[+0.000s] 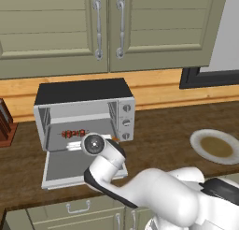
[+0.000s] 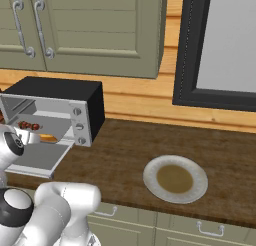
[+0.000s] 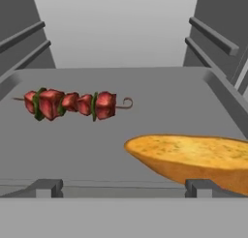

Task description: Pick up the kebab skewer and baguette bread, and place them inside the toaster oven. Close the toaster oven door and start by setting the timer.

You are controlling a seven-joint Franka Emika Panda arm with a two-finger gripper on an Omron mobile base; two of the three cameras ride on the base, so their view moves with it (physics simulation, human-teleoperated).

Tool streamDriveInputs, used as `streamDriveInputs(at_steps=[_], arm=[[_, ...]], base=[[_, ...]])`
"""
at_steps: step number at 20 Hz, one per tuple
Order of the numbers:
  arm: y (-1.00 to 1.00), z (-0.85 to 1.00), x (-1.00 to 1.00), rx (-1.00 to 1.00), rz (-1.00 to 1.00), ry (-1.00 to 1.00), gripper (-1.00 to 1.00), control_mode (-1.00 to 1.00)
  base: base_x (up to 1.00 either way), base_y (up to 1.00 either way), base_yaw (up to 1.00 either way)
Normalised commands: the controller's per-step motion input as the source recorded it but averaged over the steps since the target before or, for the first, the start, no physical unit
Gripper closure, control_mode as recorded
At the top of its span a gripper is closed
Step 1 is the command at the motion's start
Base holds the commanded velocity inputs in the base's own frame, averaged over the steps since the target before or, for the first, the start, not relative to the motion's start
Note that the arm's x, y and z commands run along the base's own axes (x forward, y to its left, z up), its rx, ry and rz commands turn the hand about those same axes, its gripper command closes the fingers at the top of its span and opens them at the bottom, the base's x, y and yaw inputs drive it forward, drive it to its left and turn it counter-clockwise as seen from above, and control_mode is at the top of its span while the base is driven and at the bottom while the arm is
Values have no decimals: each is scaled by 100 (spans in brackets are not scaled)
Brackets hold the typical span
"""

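Kebab skewer (image 3: pixel 72 105) lies on the floor inside the toaster oven (image 1: pixel 84 113), toward the back. Baguette (image 3: pixel 193 159) sits inside too, nearer the opening, apart from the skewer. Oven door (image 1: pixel 70 167) is dropped flat open. Gripper (image 3: pixel 124 187) at the oven mouth, fingers spread wide, holding nothing. Plate (image 2: pixel 175 178) well to the oven's right.

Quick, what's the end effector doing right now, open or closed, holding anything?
End effector: open and holding nothing; the golden-orange baguette bread and the dark red kebab skewer lie apart on the floor of the silver-grey toaster oven.
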Motion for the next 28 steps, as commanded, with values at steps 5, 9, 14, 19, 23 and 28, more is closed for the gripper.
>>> streamDriveInputs(at_steps=[5,9,14,19,23,28], arm=[[0,0,2,0,0,0,-100,-100],[1,-10,0,0,0,0,-100,-100],[1,-14,0,0,0,0,-100,-100],[0,-2,1,0,0,0,-100,-100],[0,0,5,0,0,0,-100,-100],[0,0,6,0,0,0,-100,-100]], base=[[0,0,0],[0,0,0],[0,0,0],[0,0,0],[0,0,0],[0,0,0]])
